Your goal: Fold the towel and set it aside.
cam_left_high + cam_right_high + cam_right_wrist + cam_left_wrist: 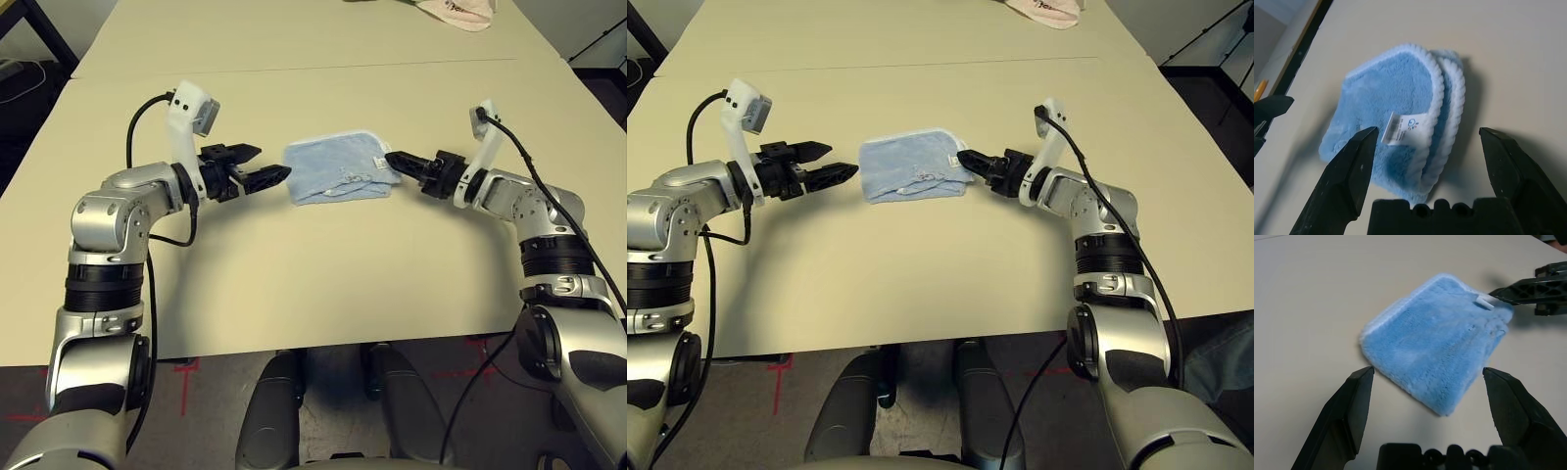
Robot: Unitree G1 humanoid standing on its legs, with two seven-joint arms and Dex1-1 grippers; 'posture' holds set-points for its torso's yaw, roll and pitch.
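Silver arms reach in from the near side, the left arm (pixel 103 294) and the right arm (pixel 558 294), over red tape (pixel 186 387) on the floor and then over the big pale table (pixel 294 284). Farther in, the left gripper (pixel 1428 368) has its two black fingers wide apart, with nothing between them, and they point at the left end of the towel. The right gripper (pixel 1429 129) has its fingers wide too; one tip is over or right by the towel's right end, and I cannot tell if it touches. The towel (pixel 338 166) lies flat on the table between the two grippers. It is light blue and fuzzy, folded into a small, thick pad. Its near side has some bumps and creases. At the right end, two bumpy white edges (pixel 1437 81) lie side by side, not quite lined up. A white tag (pixel 1400 129) with a tiny blue picture lies on top near that end. Past the towel a thin line (pixel 294 69) crosses the table, and far back lies a pink cloth (pixel 458 12).
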